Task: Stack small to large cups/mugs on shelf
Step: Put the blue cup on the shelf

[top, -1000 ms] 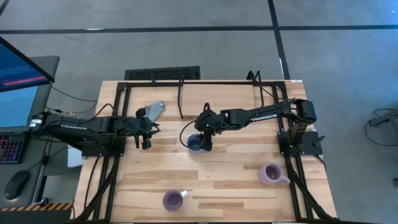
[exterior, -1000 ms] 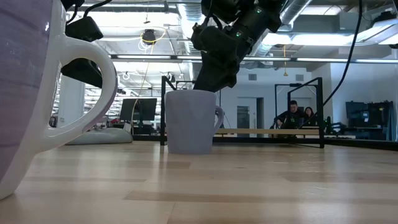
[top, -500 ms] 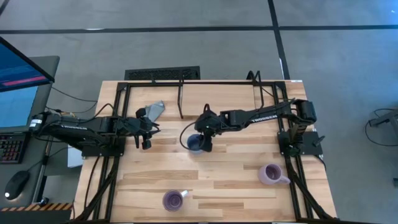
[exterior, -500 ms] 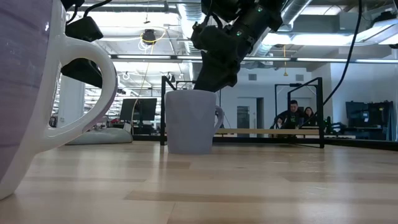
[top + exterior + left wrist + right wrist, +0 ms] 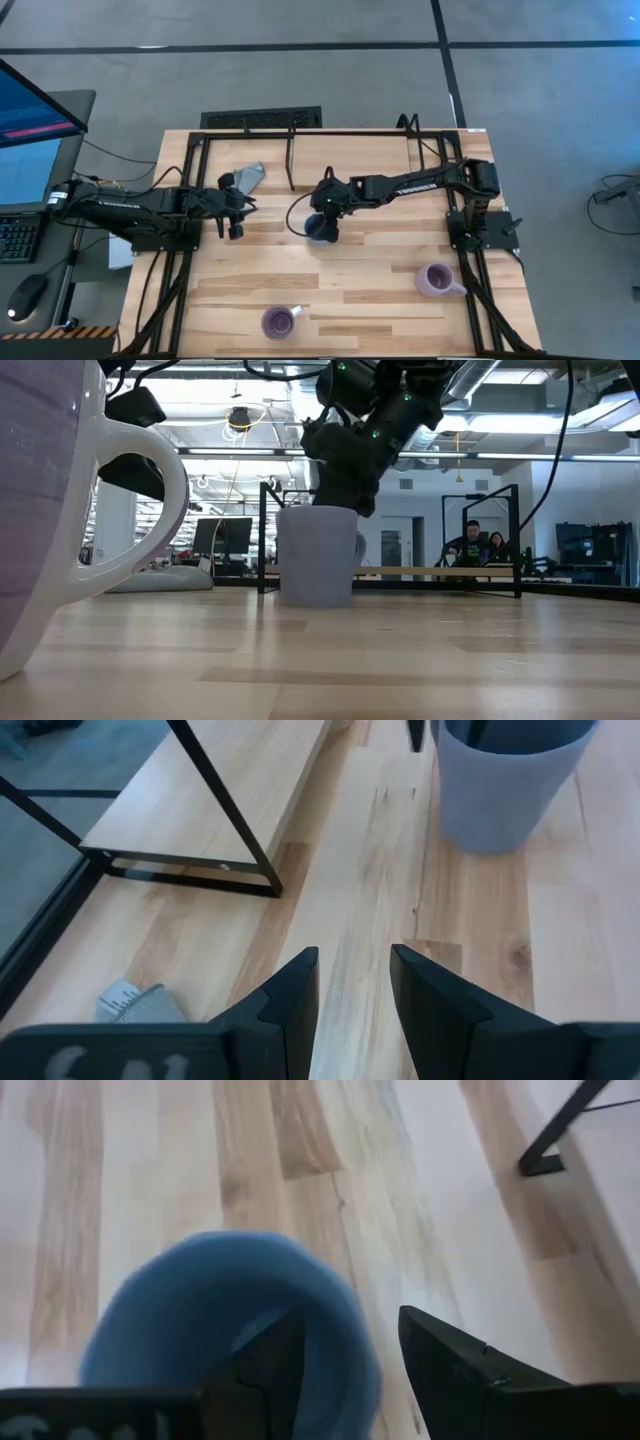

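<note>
Blue-grey mug (image 5: 317, 228) under open right gripper (image 5: 326, 222) (rim straddled, not pinched)

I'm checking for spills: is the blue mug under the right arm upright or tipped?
Upright. In the low view the blue mug stands flat on the table, mouth up; the right gripper straddles its rim.

The high view looks straight down on the whole bench (image 5: 330, 290). The low view sits at bench-top height, very near the purple mug (image 5: 60, 510), facing the room. Each wrist view looks close past its own fingers; all four share the blue-grey mug (image 5: 317, 228)
</note>
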